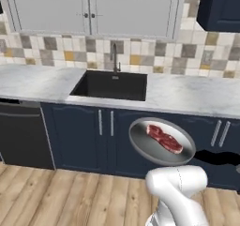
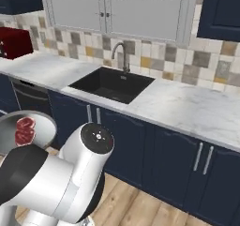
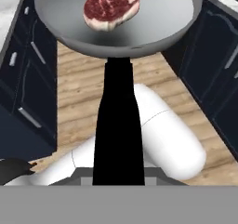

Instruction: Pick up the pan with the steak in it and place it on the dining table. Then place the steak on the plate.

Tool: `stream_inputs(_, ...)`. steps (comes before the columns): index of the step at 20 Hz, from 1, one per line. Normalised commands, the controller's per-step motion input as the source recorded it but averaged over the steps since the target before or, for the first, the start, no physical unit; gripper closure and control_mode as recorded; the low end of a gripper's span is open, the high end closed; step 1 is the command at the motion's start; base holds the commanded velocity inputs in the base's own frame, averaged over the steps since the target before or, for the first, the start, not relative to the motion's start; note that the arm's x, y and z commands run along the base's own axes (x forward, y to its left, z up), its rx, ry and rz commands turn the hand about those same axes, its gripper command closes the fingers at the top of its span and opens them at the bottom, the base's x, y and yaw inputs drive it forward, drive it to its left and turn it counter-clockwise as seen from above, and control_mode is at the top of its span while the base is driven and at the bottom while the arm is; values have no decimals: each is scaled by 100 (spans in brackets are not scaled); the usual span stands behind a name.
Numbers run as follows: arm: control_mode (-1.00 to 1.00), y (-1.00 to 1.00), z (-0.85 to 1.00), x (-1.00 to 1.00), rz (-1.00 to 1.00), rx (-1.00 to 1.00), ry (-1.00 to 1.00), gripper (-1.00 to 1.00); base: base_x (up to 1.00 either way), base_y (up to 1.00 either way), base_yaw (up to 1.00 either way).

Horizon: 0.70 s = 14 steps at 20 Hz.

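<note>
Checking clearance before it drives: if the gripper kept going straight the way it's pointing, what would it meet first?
The gripper is shut on the pan's handle, pointing along it, so the pan comes first; beyond that, seemingly wooden floor, though depth is unclear.

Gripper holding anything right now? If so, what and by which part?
Yes: the pan, gripped by its black handle, carried in the air with the steak lying in it.

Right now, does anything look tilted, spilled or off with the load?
Nothing stands out. The pan is held aloft by its handle over the wood floor, and the steak lies inside it, nothing spilled.
</note>
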Motion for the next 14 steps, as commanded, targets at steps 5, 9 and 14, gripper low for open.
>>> stream_inputs(5, 100, 0, 0, 0, 0, 0, 0, 100, -5, 0, 47)
stream_inputs(9, 100, 0, 0, 0, 0, 0, 0, 100, -6, 0, 49)
stream_inputs(14, 100, 0, 0, 0, 0, 0, 0, 100, -6, 0, 50)
